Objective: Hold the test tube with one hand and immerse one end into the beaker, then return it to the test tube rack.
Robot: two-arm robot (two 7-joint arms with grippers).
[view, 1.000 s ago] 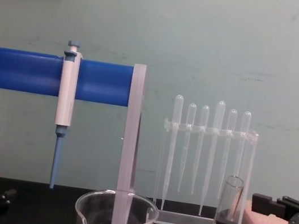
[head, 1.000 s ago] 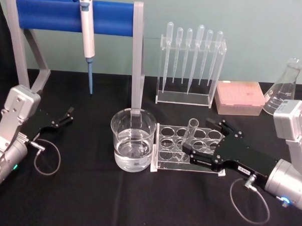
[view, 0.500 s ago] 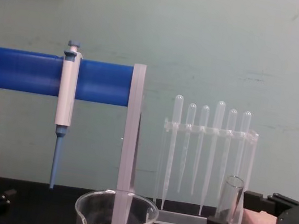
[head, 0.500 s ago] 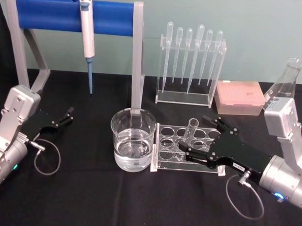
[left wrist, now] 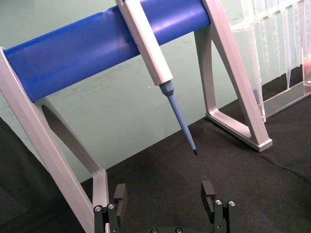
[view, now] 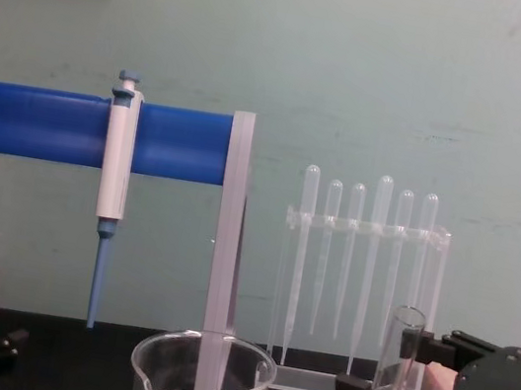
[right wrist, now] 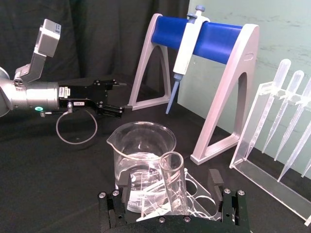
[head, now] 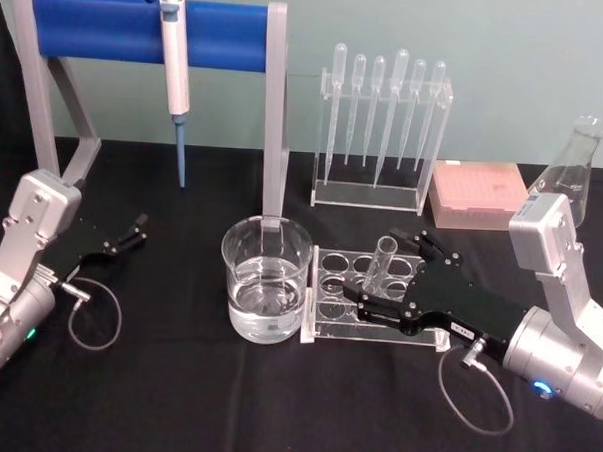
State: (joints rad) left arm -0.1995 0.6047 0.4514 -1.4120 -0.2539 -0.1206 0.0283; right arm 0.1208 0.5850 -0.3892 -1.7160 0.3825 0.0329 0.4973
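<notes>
Laboratory setting: a micropipette [head: 173,50] hangs on a blue stand [head: 100,22]; plastic pipettes [head: 382,109], a beaker [head: 266,285], a conical flask [head: 569,173] and a tip box [head: 480,194] stand on the black surface [head: 175,381].

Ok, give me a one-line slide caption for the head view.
Right gripper, open, straddles the test tube standing in the rack beside the beaker of clear liquid; left gripper parked at far left.

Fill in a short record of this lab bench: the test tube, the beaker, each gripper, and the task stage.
test tube: standing in a hole of the rack
beaker: part full of clear liquid, just left of the rack
right gripper: open, one finger on each side of the test tube
left gripper: open, idle on the robot's left
task stage: test tube not yet lifted
</notes>
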